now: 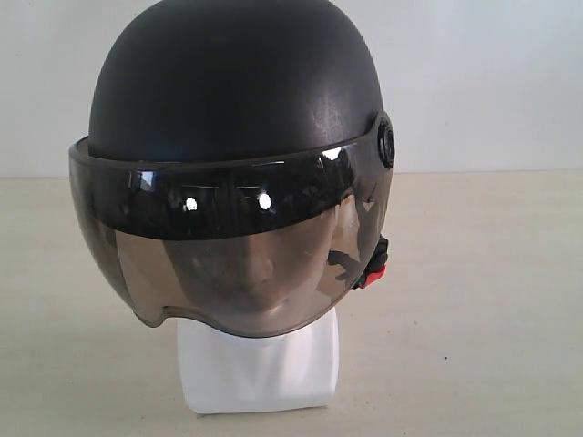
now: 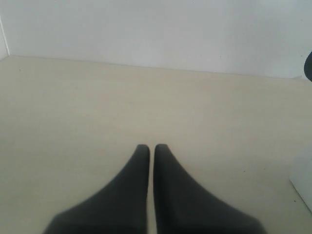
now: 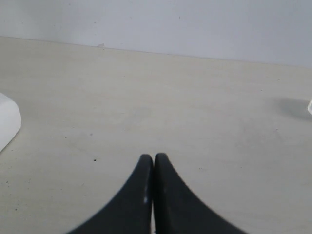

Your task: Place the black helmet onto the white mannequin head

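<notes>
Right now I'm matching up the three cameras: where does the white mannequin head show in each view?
Exterior view: the white mannequin head is in the middle, its face behind the visor of the black helmet.
Left wrist view: only a white corner, likely its base, cut off by the frame edge.
Right wrist view: likewise a white corner at the frame edge.
Shared landmark: the line where the table meets the wall.

helmet (image 1: pixel 228 82) on mannequin head (image 1: pixel 260 369), head on table (image 1: pixel 474 319)
</notes>
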Tool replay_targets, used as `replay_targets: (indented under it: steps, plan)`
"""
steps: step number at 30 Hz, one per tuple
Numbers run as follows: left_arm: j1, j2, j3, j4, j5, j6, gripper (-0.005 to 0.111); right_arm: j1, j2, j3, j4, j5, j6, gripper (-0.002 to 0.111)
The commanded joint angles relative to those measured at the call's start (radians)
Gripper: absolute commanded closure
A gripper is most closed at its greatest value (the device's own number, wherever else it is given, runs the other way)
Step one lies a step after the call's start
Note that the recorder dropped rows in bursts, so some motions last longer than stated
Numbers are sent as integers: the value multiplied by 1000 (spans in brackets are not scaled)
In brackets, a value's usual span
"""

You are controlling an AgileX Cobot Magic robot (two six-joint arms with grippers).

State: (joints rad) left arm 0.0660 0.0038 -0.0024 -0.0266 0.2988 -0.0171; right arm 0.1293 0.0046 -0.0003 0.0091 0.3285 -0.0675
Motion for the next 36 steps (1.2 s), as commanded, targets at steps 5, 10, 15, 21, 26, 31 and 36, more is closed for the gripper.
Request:
replay_targets:
  steps: [5,10,15,21,26,31,36]
  plan:
    - [-9,-4,2,-11,0,-8,102,-6,-5,0,2,-7,1,109]
    - [-57,-4,2,-11,0,-8,102,-6,-5,0,2,-7,1,109]
    - [-43,-4,2,-11,2,-8,102,-6,-5,0,2,-7,1,109]
    - [-43,-4,2,-11,2,-8,102,-6,-5,0,2,-7,1,109]
    - [-43,-4,2,-11,2,-8,102,-6,-5,0,2,-7,1,109]
    - [-43,-4,2,-11,2,-8,102,-6,-5,0,2,-7,1,109]
    - [-43,-4,2,-11,2,-8,102,-6,-5,0,2,-7,1,109]
